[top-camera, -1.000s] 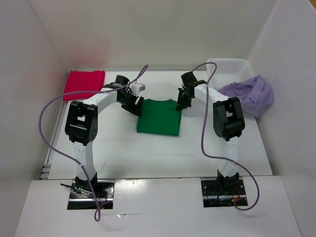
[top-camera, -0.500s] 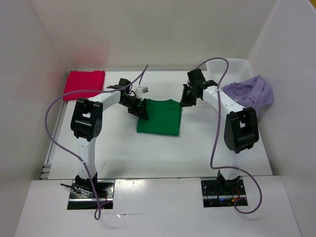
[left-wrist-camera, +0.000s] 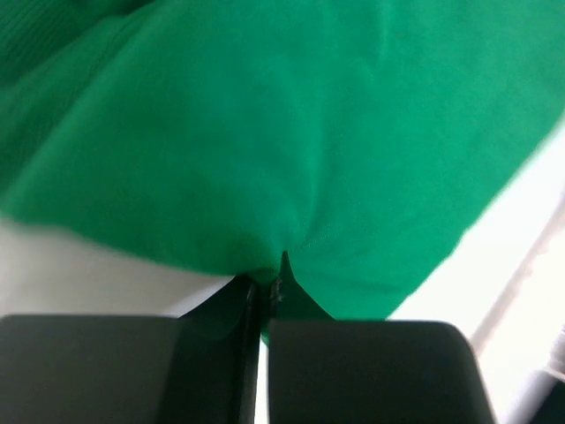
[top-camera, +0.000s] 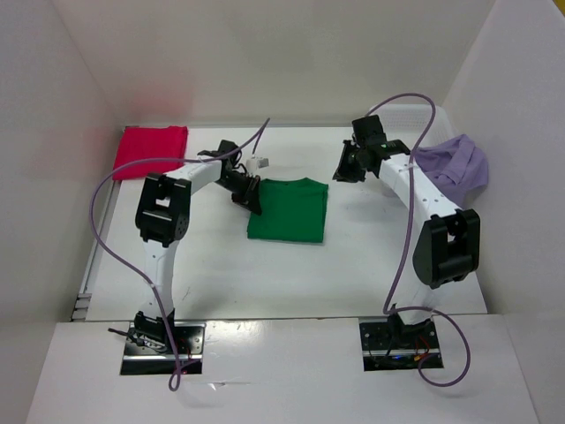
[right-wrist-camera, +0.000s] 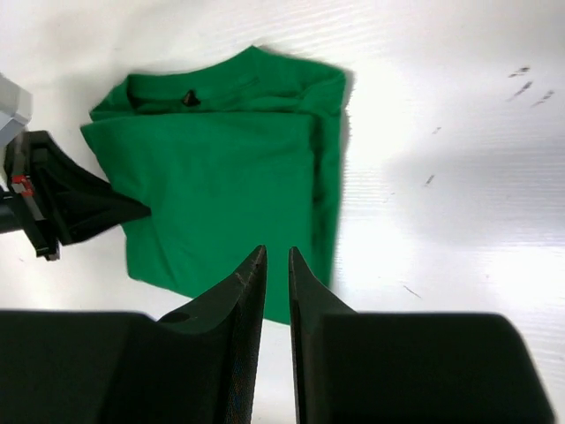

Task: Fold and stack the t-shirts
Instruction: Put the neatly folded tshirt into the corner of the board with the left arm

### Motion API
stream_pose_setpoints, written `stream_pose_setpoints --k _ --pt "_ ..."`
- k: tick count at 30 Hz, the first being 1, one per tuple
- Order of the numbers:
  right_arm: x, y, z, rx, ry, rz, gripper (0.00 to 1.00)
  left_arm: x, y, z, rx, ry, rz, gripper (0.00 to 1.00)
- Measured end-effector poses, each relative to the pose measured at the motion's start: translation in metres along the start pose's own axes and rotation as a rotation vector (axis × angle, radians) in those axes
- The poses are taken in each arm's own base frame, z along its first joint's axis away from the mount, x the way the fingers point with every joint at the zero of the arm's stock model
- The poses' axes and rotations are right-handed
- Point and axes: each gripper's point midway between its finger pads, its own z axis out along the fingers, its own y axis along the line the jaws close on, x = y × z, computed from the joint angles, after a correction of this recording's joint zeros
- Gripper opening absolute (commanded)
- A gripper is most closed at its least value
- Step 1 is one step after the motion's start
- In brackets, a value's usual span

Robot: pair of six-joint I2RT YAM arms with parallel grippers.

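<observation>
Since a second ago my right arm has swung back from the green t-shirt (top-camera: 290, 210) toward the white basket (top-camera: 402, 113). The right gripper (right-wrist-camera: 272, 256) hangs above the table (top-camera: 371, 265), fingers a narrow slit apart, holding nothing. My left gripper (left-wrist-camera: 269, 287) has snapped together on the green shirt's left edge, a fold of cloth pinched between its tips. That shirt lies folded flat mid-table. The red t-shirt (top-camera: 152, 148) sits folded at the far left, and the purple t-shirt (top-camera: 455, 163) drapes over the basket's rim.
</observation>
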Motion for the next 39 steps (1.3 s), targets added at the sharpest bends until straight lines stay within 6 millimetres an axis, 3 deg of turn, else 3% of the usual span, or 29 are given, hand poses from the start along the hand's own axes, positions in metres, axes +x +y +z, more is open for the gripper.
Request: stream_pose_setpoints --k 2,5,10,14,18,24,27,31,39 --pt "-0.003 -0.004 -0.005 0.003 -0.014 0.008 0.21 -0.006 0.010 -0.008 -0.089 -0.006 0.047 0.00" --pt "-0.003 -0.010 -0.009 0.012 -0.018 0.017 0.21 -0.022 0.041 -0.033 -0.291 -0.023 0.128 0.00" --pt "-0.003 -0.016 -0.008 0.027 -0.016 0.025 0.21 -0.051 0.111 -0.107 -0.670 -0.071 0.199 0.00" --pt "-0.003 -0.017 -0.008 0.029 -0.016 0.027 0.21 -0.066 0.151 -0.172 -0.935 -0.080 0.223 0.00" --pt "-0.003 -0.018 -0.008 0.030 -0.015 0.023 0.21 -0.095 0.158 -0.226 -1.131 -0.117 0.271 0.00" --pt "-0.002 -0.020 -0.008 0.042 -0.015 0.018 0.21 -0.147 0.146 -0.279 -1.263 -0.246 0.315 0.00" --pt "-0.002 -0.021 -0.008 0.046 -0.013 0.017 0.21 -0.161 0.152 -0.303 -1.307 -0.289 0.313 0.00" --pt "-0.001 -0.023 -0.008 0.052 -0.012 0.011 0.21 -0.157 0.182 -0.334 -1.355 -0.304 0.252 0.00" --pt "0.007 -0.028 -0.006 0.067 0.014 0.009 0.21 -0.096 0.245 -0.390 -1.402 -0.250 0.084 0.00"
